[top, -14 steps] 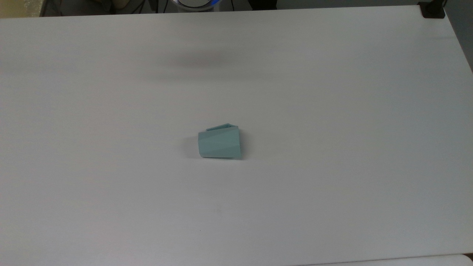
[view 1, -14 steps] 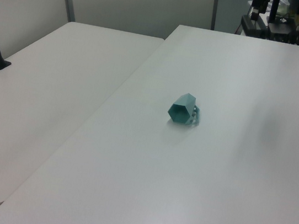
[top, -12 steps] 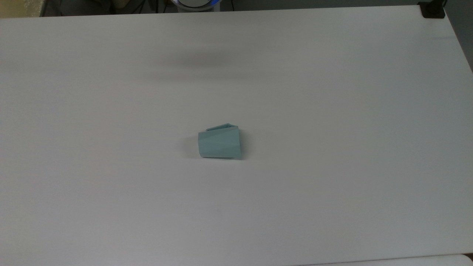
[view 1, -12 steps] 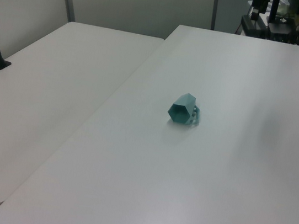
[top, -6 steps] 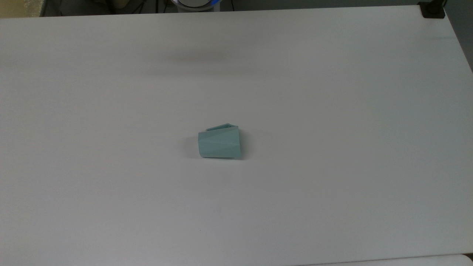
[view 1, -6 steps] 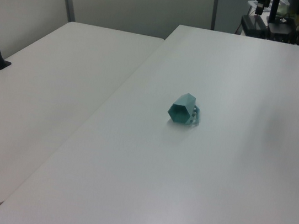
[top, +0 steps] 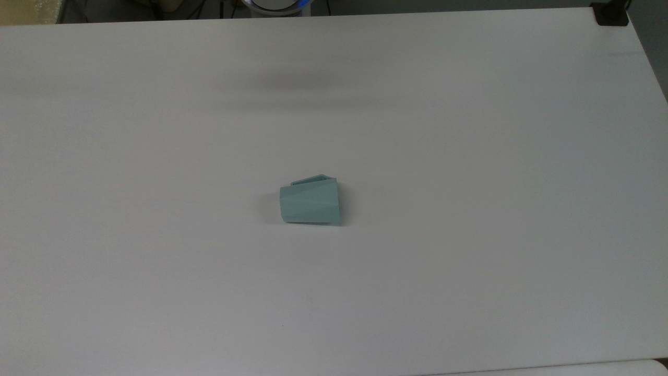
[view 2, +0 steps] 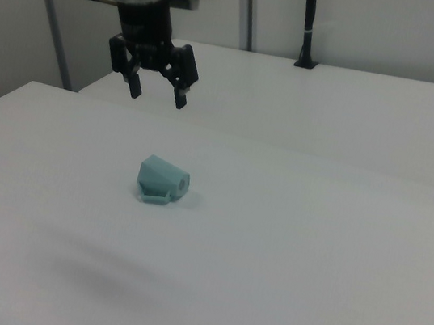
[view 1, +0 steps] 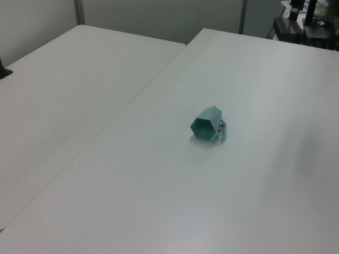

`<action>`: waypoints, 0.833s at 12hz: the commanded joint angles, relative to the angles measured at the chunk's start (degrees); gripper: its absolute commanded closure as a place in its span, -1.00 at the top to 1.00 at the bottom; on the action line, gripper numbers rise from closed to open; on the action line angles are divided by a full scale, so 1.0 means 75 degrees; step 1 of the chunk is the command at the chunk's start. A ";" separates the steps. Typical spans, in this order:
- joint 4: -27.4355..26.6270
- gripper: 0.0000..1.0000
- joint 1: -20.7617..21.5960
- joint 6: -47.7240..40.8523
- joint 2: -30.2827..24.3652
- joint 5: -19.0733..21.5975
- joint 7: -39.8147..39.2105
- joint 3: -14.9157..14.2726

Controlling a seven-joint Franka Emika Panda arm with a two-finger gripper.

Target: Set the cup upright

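While cup (top: pixel 310 204) lies on side on white table (top: pixel 469 156), its opening is hidden in top view; gripper (view 2: pixel 157 93) spread, above table; second table (view 1: pixel 67 87) beside.

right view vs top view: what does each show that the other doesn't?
Right view: the gripper, fingers apart, hanging above the table away from the cup, plus a second table behind. Top view: the cup's handle toward the top view's upper edge, wider end toward the top view's right, and a black clamp at the table corner. Both: the cup lying on its side on the white table.
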 commanded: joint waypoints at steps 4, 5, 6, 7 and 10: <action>0.1196 1.00 0.1734 -0.0244 0.1591 -0.1348 0.2264 0.0004; 0.1303 1.00 0.2085 0.0105 0.1943 -0.1781 0.3084 0.0004; 0.1281 1.00 0.2390 0.0538 0.2201 -0.2365 0.3881 0.0015; 0.1234 1.00 0.2672 0.0937 0.2471 -0.3032 0.4620 0.0027; 0.0918 1.00 0.2967 0.1712 0.3104 -0.5142 0.6298 0.0681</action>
